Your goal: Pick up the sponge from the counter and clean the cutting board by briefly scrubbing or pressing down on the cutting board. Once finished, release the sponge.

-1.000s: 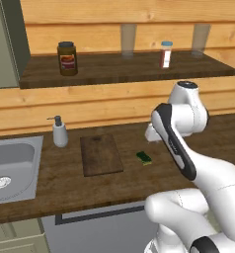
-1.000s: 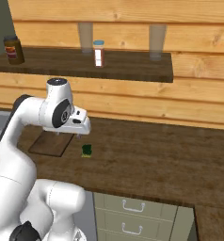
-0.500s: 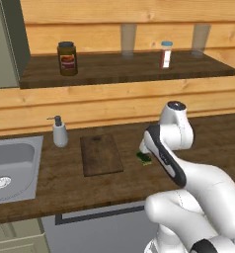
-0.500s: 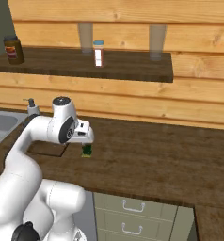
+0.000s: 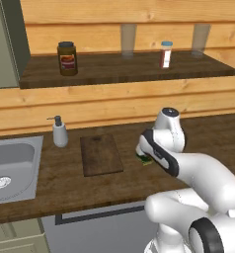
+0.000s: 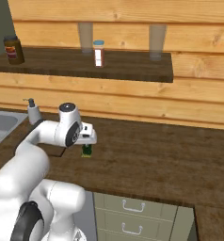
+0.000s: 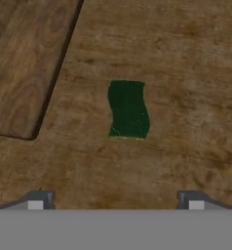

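Long dark wood-plank bench [image 5: 50,183] along a wall of pale horizontal planks; grey sink [image 5: 11,165] set in at the far left, white soap dispenser [image 5: 59,132] standing near its right edge, close to the wall. Cutting board [image 5: 100,154] flat on the bench right of the dispenser, a shade darker than the planks, rounded corners, bare on top. Sponge [image 7: 128,109] flat on the bench just beside the board's right edge, apart from it, green face up; yellow layer glimpsed at its edge in the left base view [image 5: 145,160]. End effector [image 7: 115,201] poised directly above the sponge, pointing down, fingertips [image 7: 39,200] spread wide at either side, nothing between them, sponge not touched. Higher dark wooden shelf [image 5: 124,69] on the wall: brown jar [image 5: 66,58] at left, two clear glasses [image 5: 128,38] and a small bottle with a white label and a blue cap further right. Pale green cabinet drawers with handles [image 6: 132,206] below the bench in the right base view.
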